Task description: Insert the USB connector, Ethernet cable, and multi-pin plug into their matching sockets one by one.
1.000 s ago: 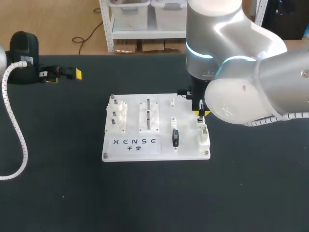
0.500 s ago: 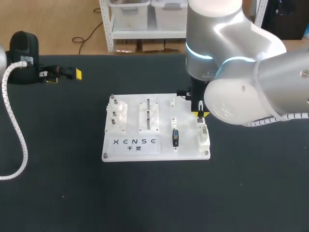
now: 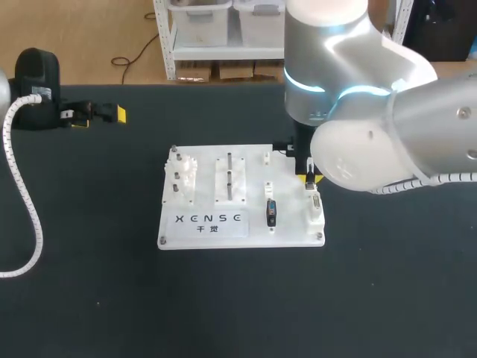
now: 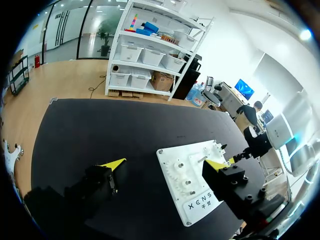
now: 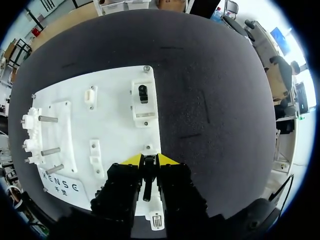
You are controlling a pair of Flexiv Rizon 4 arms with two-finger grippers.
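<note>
The white socket board (image 3: 250, 170) lies mid-table. My right gripper (image 3: 309, 177) hangs over its right edge, shut on a small black plug (image 5: 146, 181) that stands upright between the yellow tips. Just nearer than the gripper is a white socket block (image 3: 315, 207); its socket (image 5: 156, 220) shows under the gripper. Ahead of the gripper stands another white block with a black insert (image 5: 143, 101). A black connector (image 3: 270, 212) sits in the middle socket. My left gripper (image 3: 100, 113) is far back left, off the board (image 4: 192, 170), open with nothing between its fingers (image 4: 114, 164).
On the board's left half stand a gear-like block with pegs (image 3: 179, 177) and a block with three posts (image 3: 229, 177). A label strip (image 3: 209, 221) runs along its front. The left arm's white cable (image 3: 22, 201) loops over the table's left side.
My right arm has hardly moved, the plug still in its gripper. The left arm has not moved.
</note>
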